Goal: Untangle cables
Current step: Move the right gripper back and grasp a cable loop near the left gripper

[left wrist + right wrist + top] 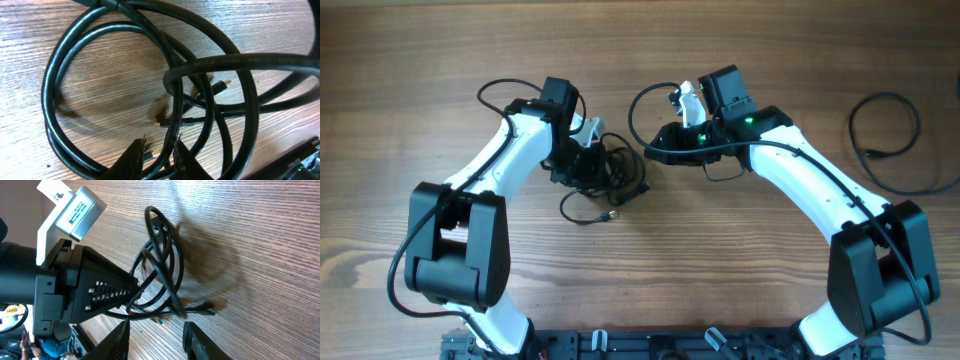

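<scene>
Brown wood table (720,290) lies under two robot arms. Black cables (618,178) sit in a knotted bunch near the middle. The left gripper (159,152) is closing on one strand of the bunch. The right gripper (157,340) hangs close by, its fingers partly open.

Overhead, the left gripper (582,165) covers the 9 o'clock side of the cables (615,180), whose crossings are too small to trace. In the left wrist view, loops leave the frame at 12 and 3 o'clock. Whether the fingers (135,160) pinch a strand is unclear. Overhead, a second cable (853,125) runs off at 3 o'clock.
</scene>
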You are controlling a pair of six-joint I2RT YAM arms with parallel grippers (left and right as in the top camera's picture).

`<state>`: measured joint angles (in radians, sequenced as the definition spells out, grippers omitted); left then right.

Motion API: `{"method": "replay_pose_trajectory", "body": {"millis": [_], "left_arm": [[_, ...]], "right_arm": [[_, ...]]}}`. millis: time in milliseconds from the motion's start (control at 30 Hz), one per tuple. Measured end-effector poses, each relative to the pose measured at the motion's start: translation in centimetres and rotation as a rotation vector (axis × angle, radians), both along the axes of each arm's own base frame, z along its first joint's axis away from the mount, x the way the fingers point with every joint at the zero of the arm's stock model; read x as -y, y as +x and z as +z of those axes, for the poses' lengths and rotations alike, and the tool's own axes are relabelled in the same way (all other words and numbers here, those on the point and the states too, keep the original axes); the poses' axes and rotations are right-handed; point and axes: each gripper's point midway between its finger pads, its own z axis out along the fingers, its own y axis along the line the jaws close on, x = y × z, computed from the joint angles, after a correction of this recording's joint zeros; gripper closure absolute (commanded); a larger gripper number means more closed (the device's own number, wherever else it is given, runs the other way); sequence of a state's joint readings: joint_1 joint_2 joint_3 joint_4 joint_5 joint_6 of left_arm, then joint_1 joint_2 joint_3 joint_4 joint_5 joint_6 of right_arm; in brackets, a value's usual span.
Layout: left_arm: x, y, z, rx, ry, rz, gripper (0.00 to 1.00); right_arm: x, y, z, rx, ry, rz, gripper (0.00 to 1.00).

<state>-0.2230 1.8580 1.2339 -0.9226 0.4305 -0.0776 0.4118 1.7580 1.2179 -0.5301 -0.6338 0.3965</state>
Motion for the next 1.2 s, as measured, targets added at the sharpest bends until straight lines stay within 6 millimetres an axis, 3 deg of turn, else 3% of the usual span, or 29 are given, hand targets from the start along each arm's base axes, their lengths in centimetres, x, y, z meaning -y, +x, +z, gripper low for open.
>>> {"method": "replay_pose_trajectory", "body": {"millis": [333, 567, 900, 1033, 1133, 1200], "left_arm": [[-0.2, 0.1, -0.1, 0.002, 0.015, 0.01, 0.8], [-0.2, 0.1, -0.1, 0.002, 0.015, 0.01, 0.8], [-0.2, 0.1, -0.1, 0.002, 0.015, 0.01, 0.8], [0.0, 0.1, 0.0, -0.001, 0.0, 0.01, 0.8], [0.2, 0.0, 0.1, -0.004, -0.012, 0.009, 0.79], [0.2, 0.0, 0.1, -0.004, -0.013, 0.009, 0.79]], "right_arm": [[0.1, -0.3, -1.2, -0.001, 0.001, -0.002, 0.56], [-1.7, -1.1, -2.5, 0.062, 0.012, 0.034, 0.55], [-2.6, -0.8, -3.8, 0.126, -0.077, -0.019, 0.56], [-2.3, -0.5, -4.1, 0.133, -0.1, -0.04, 0.66], [-2.2, -0.5, -5.2, 0.114, -0.118, -0.044, 0.96], [-2.0, -0.6, -6.4, 0.089, -0.135, -0.047, 0.96]]}}
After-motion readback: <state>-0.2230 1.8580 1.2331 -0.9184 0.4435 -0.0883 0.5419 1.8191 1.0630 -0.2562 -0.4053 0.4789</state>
